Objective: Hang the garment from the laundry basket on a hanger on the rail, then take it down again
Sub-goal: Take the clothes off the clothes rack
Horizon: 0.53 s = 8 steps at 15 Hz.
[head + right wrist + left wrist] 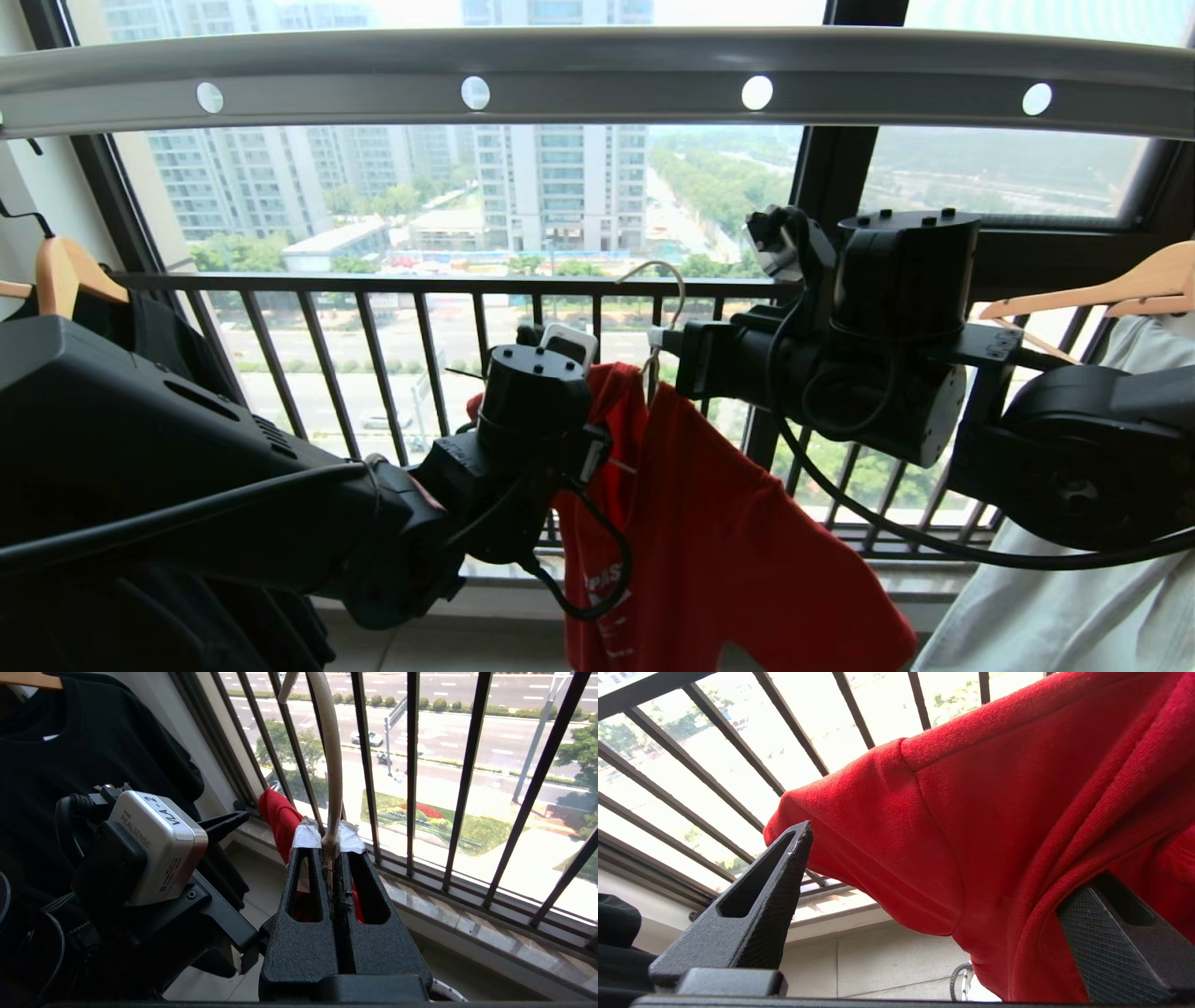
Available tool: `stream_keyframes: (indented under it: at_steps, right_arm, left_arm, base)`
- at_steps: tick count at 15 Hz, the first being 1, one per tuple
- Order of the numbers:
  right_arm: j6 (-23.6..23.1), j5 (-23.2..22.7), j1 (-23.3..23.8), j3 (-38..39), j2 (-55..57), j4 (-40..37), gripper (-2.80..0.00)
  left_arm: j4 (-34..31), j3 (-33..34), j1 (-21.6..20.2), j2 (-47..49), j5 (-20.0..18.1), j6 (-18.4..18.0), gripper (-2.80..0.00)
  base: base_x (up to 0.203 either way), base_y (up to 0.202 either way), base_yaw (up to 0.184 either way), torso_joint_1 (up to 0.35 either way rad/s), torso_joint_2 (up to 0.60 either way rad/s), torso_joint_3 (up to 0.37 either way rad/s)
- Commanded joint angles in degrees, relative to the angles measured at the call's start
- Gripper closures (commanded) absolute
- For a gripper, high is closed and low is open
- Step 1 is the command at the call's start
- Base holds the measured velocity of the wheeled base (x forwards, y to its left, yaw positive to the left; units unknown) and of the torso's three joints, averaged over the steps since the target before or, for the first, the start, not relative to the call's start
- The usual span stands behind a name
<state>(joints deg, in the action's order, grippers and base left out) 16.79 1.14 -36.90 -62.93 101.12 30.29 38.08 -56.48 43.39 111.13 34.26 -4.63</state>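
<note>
The red garment (719, 523) hangs on the thin white wire hanger (661, 280), well below the grey rail (597, 84) with its round holes. My right gripper (329, 847) is shut on the hanger's (332, 765) twisted neck and holds it up in front of the window. My left gripper (952, 858) stands open at the garment's (994, 812) shoulder and sleeve. Red cloth lies between its fingers (752, 905) and drapes over the other one. In the head view the left wrist (537, 392) hides those fingers. The laundry basket is out of view.
A black shirt (140, 336) on a wooden hanger (65, 271) hangs at the left. A white shirt (1074, 579) on another wooden hanger (1120, 285) hangs at the right. The dark barred window railing (420, 285) stands close behind the garment.
</note>
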Motion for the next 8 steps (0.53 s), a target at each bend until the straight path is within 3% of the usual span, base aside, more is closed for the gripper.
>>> stream_keyframes:
  at_steps: [1,3,4,8]
  right_arm:
    - [0.1,0.0,0.0,0.0,0.0,0.2,0.0]
    - [0.1,0.1,0.0,-0.1,0.0,0.2,0.0]
    - [0.1,0.1,0.0,-0.1,0.0,0.2,0.0]
    - [0.1,0.1,0.2,-0.2,0.1,0.2,0.0]
  left_arm:
    - [0.2,0.1,-0.1,0.0,0.2,0.0,-2.8]
    - [0.2,0.1,-0.1,0.0,0.2,0.0,-2.8]
    - [0.2,0.1,-0.1,0.0,0.2,0.0,0.0]
    - [0.2,0.2,0.0,-0.7,0.3,0.0,0.0]
  base:
    - [0.0,0.0,0.0,0.0,0.0,0.0]
    - [0.0,0.0,0.0,0.0,0.0,0.0]
    - [0.0,0.0,0.0,0.0,0.0,0.0]
    - [0.0,0.0,0.0,0.0,0.0,0.0]
